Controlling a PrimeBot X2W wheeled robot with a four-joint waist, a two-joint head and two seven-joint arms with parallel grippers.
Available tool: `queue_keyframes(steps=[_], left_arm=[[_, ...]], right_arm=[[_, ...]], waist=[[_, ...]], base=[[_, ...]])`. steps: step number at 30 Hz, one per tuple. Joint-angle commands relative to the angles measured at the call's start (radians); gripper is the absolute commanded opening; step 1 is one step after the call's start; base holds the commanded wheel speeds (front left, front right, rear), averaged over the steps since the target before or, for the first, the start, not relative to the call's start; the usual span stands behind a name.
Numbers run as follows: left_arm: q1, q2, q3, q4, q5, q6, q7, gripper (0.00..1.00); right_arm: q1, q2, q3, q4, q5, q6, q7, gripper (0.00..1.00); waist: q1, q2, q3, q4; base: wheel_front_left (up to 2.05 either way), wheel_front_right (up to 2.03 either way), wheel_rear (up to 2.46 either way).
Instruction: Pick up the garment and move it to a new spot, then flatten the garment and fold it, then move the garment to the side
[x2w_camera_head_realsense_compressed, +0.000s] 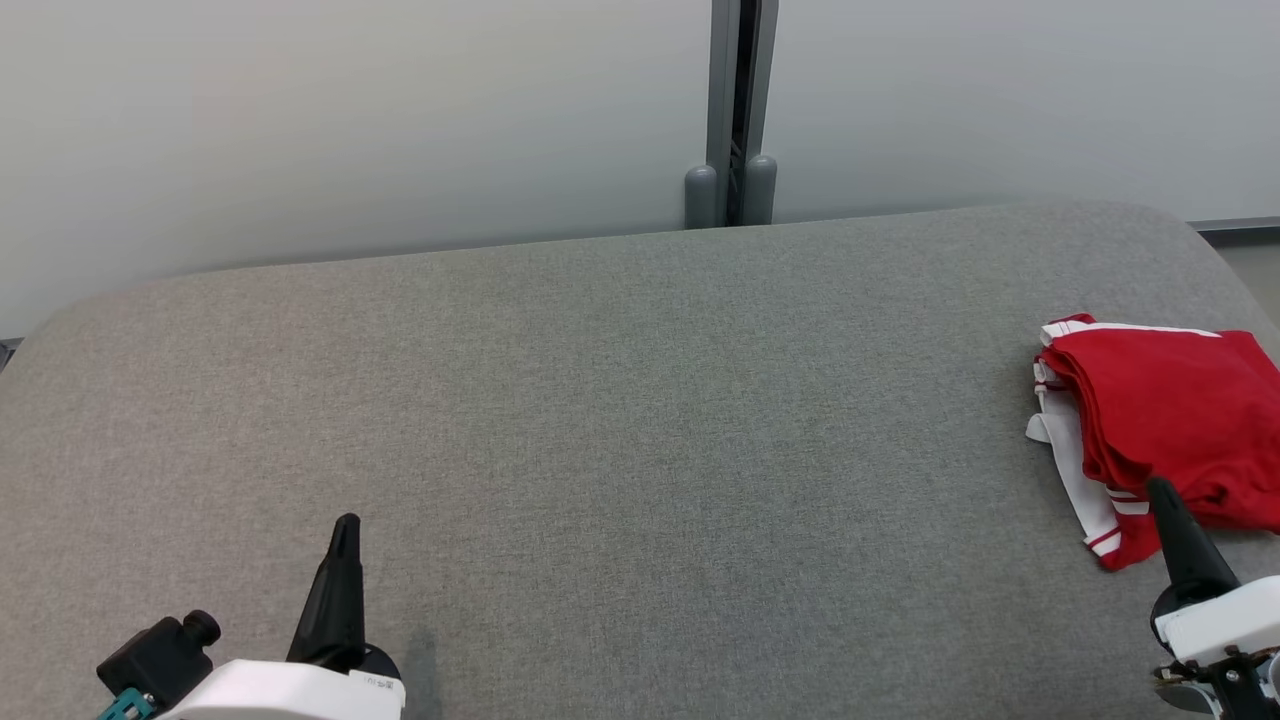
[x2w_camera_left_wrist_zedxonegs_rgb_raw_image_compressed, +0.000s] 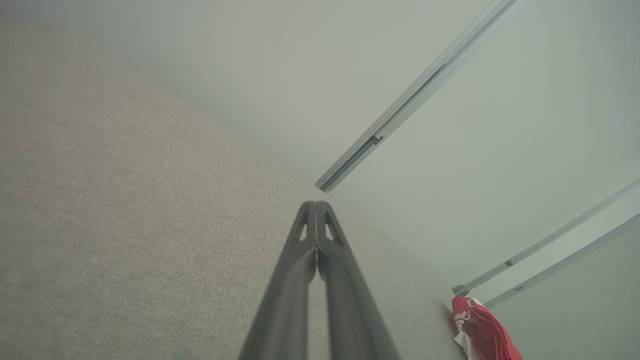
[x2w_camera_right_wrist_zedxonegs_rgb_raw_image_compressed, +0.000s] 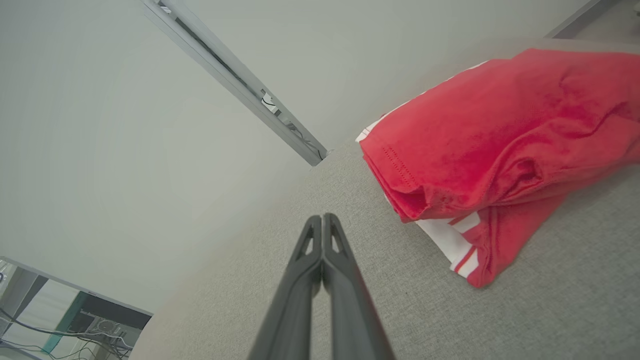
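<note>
The garment, a red piece with white stripes, lies in a folded, rumpled bundle at the far right of the gray padded surface; the head view's right border cuts it off, so its outer edge can't be told there. Its left side shows stacked fold edges, and a white striped hem sticks out at the near left corner. The right gripper stands at the bundle's near edge with its two fingers pressed together and nothing between them. In the right wrist view the fingertips sit just left of the cloth, with a strip of gray surface between them and the nearest fold. The left gripper is at the lower left, well apart from the garment, its fingers likewise closed tip to tip on nothing and pointing across the surface toward the wall. Between the two grippers, and from them to the far edge, runs a broad stretch of bare gray fabric. The far edge runs along the pale wall and curves down at rounded corners on both left and right. A gray vertical post rises at the wall behind the middle of that edge.
</note>
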Motion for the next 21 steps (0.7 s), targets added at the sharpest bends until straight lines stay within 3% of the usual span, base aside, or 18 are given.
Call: queue_keyframes(steps=[1, 21], left_arm=[[-0.033, 0.002, 0.003, -0.005, -0.030, -0.012, -0.008, 0.00], [-0.066, -0.033, -0.007, 0.036, -0.224, -0.067, -0.026, 0.00]], right_arm=[[-0.028, -0.011, -0.015, 0.000, 0.032, 0.000, 0.012, 0.00], [-0.072, -0.014, -0.085, 0.064, 0.247, 0.000, 0.093, 0.00]], waist=[[0.0000, 0.0000, 0.000, 0.000], [0.0000, 0.0000, 0.000, 0.003]], base=[[0.00, 0.00, 0.00], [0.00, 0.00, 0.00]])
